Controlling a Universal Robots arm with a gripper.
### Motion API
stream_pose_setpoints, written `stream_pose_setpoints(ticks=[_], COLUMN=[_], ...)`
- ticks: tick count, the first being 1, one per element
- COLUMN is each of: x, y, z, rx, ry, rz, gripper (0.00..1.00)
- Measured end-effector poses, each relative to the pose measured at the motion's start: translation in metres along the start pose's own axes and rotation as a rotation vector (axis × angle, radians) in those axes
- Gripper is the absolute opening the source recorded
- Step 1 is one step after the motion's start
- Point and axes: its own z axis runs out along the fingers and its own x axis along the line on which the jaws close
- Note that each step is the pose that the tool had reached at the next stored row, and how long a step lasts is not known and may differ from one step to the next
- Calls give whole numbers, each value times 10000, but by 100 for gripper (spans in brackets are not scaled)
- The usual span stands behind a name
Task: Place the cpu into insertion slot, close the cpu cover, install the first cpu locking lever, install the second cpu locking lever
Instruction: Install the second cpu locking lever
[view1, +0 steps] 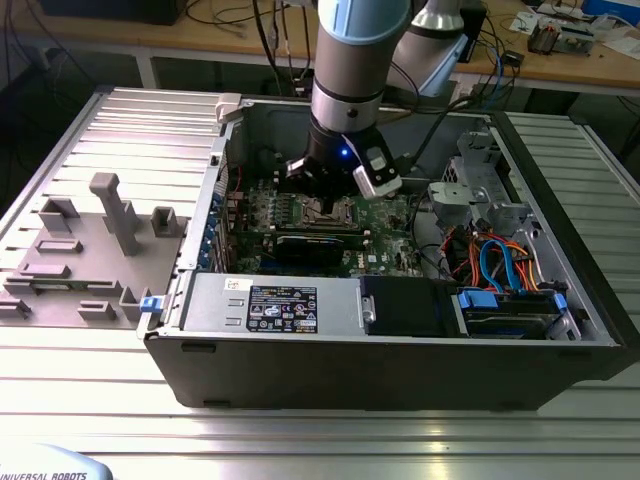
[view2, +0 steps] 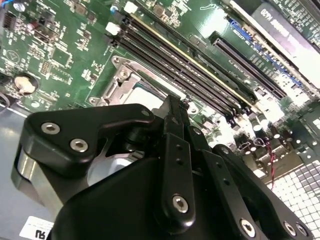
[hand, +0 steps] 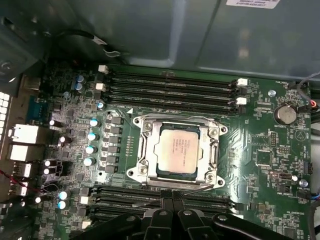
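Observation:
The cpu (hand: 177, 150) lies flat in the insertion slot (hand: 134, 173) on the green board, its dull silver top showing through the window of the cpu cover (hand: 146, 145), which is folded down over it. A thin locking lever rod (hand: 197, 188) runs along the socket edge nearest my fingertips. My gripper (hand: 172, 201) is shut, its black fingers pressed together just off that edge with nothing visible between them. In the second wrist view the gripper (view2: 172, 102) points its joined tips at the socket's rim, hiding most of the cpu (view2: 142, 91). In the exterior view the gripper (view1: 325, 203) hangs low over the socket.
Long black memory slots (hand: 170, 82) flank the socket on both sides. A black card (view1: 320, 245) lies in front of it in the exterior view. Case walls (view1: 350, 375) enclose the board; cables and a drive bay (view1: 500, 265) crowd the exterior view's right. A grey fixture (view1: 100, 240) stands outside, left.

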Motion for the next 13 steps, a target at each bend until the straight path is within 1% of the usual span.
stream_pose_setpoints(ticks=[1, 2, 4, 5, 6, 7, 8, 9, 10, 13], x=[2, 8, 31, 57, 97, 119, 154, 161, 166, 177], y=[-16, -29, -34, -34, -33, -32, -35, -45, -65, -123], z=[5, 15, 47, 58, 70, 75, 89, 94, 96, 96], rx=[-47, -113, -133, -161, -225, -258, -345, -423, -542, -842], ry=[82, 151, 207, 207, 200, 197, 189, 182, 170, 138], rz=[-11, -7, -2, -5, -7, -9, -13, -18, -21, -32], gripper=[11, 11, 11, 11, 11, 11, 11, 11, 11, 11])
